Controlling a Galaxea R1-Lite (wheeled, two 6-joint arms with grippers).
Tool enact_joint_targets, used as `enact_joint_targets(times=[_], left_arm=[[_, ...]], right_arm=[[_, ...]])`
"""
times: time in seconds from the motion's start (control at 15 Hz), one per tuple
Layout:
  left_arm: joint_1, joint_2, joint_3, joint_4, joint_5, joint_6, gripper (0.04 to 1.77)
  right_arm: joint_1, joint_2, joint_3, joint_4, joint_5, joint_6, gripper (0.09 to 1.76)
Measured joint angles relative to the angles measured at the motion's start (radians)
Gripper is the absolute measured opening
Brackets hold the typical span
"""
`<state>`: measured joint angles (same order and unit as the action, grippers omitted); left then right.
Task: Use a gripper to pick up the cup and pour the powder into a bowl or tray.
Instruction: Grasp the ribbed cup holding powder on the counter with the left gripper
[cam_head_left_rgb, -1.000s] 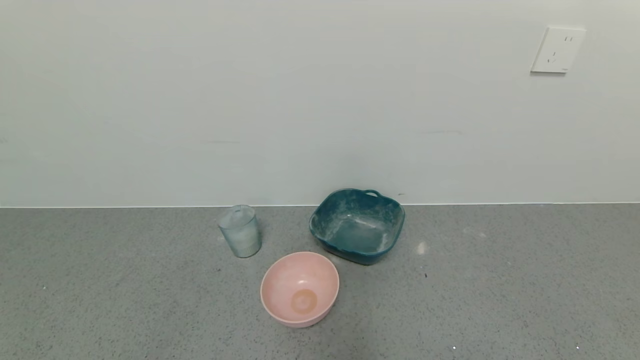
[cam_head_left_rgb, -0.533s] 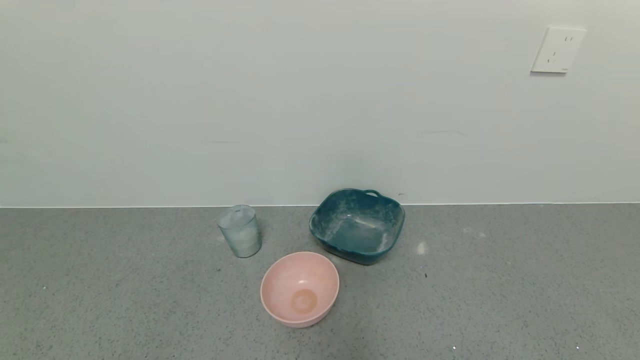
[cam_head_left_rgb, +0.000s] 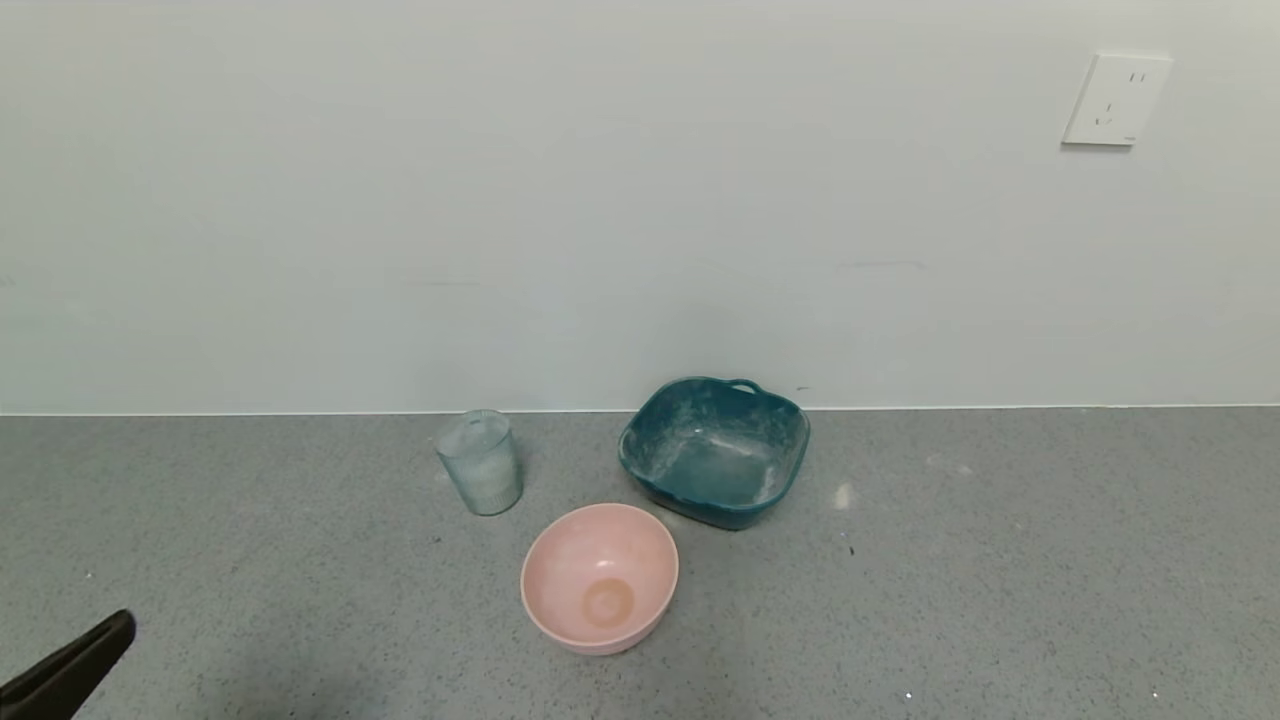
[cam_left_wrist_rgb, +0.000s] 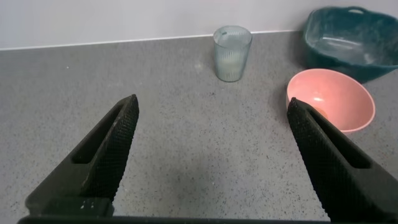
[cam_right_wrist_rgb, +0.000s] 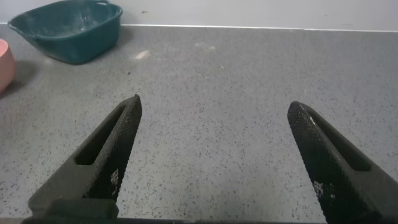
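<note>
The cup (cam_head_left_rgb: 481, 463), a ribbed pale blue-grey tumbler, stands upright near the wall, left of the other dishes. Whitish powder (cam_left_wrist_rgb: 231, 61) shows low inside it. The pink bowl (cam_head_left_rgb: 599, 578) sits in front and to the right of the cup and looks empty. My left gripper (cam_left_wrist_rgb: 211, 102) is open and empty, high over the counter, well short of the cup (cam_left_wrist_rgb: 232, 53), with the pink bowl (cam_left_wrist_rgb: 330, 107) beyond its one finger. Only one of its fingers (cam_head_left_rgb: 72, 667) shows in the head view. My right gripper (cam_right_wrist_rgb: 214, 102) is open and empty over bare counter at the right.
A dark teal squarish dish (cam_head_left_rgb: 715, 452) with handles and whitish dust inside stands by the wall, right of the cup; it also shows in the right wrist view (cam_right_wrist_rgb: 68, 28). A small pale spot (cam_head_left_rgb: 843, 494) lies on the grey counter. A wall socket (cam_head_left_rgb: 1115, 98) is at upper right.
One black finger of my left gripper has come into the head view at the bottom left corner. The cup, bowl and dish have not moved.
</note>
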<state>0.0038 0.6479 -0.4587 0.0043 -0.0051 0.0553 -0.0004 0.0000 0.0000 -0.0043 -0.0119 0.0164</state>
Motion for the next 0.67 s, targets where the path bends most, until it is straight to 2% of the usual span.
enact_joint_targets(times=[0.27,0.53,0.67], left_arm=[[-0.002,0.288,-0.068,-0.098,-0.012,0.002,1.72],[-0.021,0.527,-0.087,-0.180,-0.043,0.001,1.72],[-0.046,0.642,-0.083,-0.259,-0.046,0.000,1.72]], right_arm=[[0.000,0.000,0.000,0.000,0.000,0.000,1.71],[0.000,0.000,0.000,0.000,0.000,0.001,1.71],[0.000,0.000,0.000,0.000,0.000,0.001,1.71]])
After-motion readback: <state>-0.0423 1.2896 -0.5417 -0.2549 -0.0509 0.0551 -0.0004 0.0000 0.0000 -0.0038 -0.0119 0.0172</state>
